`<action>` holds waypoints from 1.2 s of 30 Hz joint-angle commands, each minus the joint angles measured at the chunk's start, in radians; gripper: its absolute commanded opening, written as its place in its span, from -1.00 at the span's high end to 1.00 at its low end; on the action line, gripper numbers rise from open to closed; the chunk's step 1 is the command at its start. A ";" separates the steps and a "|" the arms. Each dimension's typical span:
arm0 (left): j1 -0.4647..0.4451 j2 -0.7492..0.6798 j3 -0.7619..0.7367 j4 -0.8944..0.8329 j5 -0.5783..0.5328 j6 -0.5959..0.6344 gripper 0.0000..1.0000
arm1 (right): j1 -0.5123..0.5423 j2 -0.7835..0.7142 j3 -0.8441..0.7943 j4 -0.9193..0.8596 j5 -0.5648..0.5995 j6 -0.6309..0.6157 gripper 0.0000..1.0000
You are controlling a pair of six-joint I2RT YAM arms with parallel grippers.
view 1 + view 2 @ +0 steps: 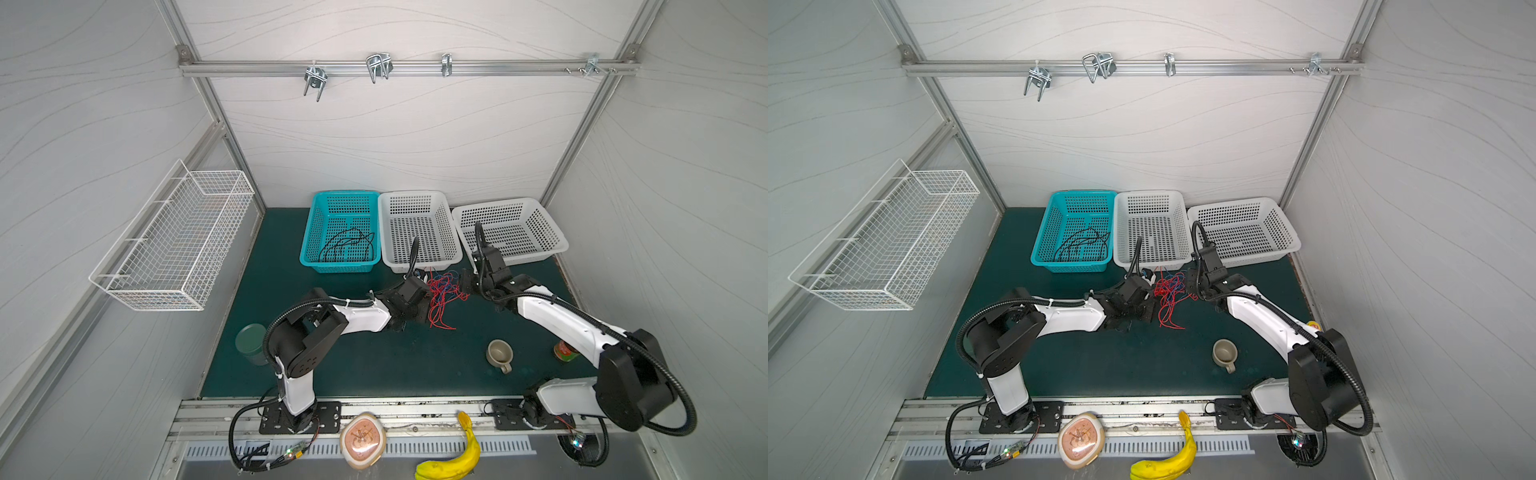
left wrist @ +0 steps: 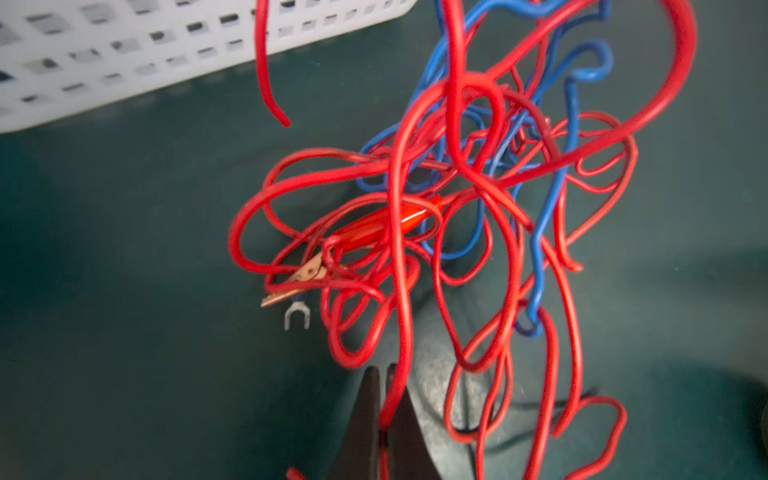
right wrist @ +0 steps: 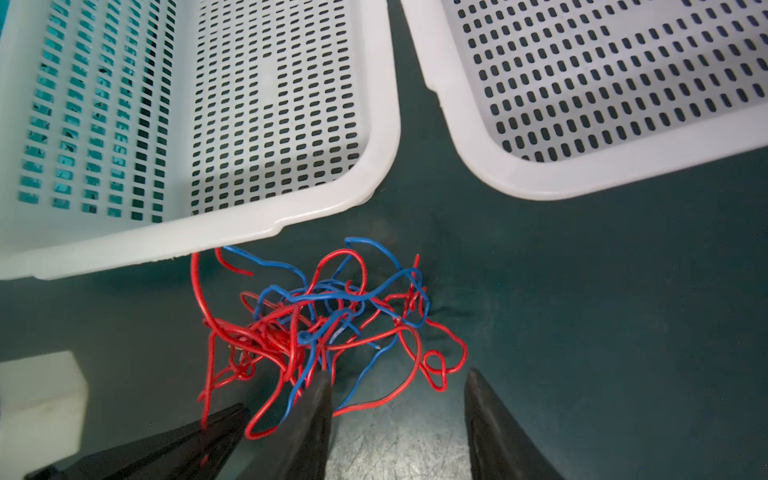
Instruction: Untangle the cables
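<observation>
Your counter [image 1: 374,374] is a dark green mat, boxed in by pale grey walls with a wavy grain and framed in aluminium. A rail [image 1: 498,66] carrying metal hooks [image 1: 316,81] runs across the back wall, and a white wire basket [image 1: 178,241] hangs on the left wall. Three perforated baskets stand side by side along the counter's back edge: a teal basket [image 1: 345,193] with black cables [image 1: 347,247] lying in it, a middle white basket [image 1: 411,193] and a right white basket [image 1: 498,203]. The tangle of red and blue cables [image 1: 442,291] sits on the mat just in front of the middle white basket, between your two grippers. Your left gripper [image 2: 382,386] is clamped tight on a single red cable [image 2: 401,332] of that tangle, where a red alligator clip [image 2: 374,232] and a small fork terminal [image 2: 296,316] show among the loops. Your right gripper [image 3: 399,386] has its jaws apart with nothing gripped, one finger [image 3: 320,399] touching the loops. Toward the front right a mug [image 1: 498,355] sits on the mat, a green canister [image 1: 251,344] stands by the left edge, and a can [image 1: 564,351] shows by the right edge, partly behind the right arm. A banana [image 1: 457,457] lies on the metal ledge in front of the counter.
</observation>
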 commanded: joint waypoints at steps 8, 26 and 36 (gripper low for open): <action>-0.006 -0.200 -0.131 -0.056 0.005 0.131 1.00 | 0.002 0.045 0.016 0.048 -0.063 -0.102 -0.07; -0.006 -0.368 -0.130 -0.035 -0.018 0.145 1.00 | 0.117 0.035 -0.011 0.227 -0.274 -0.102 -0.13; -0.005 -0.429 -0.125 -0.023 -0.009 0.165 1.00 | 0.122 0.134 0.037 0.288 -0.315 -0.070 0.00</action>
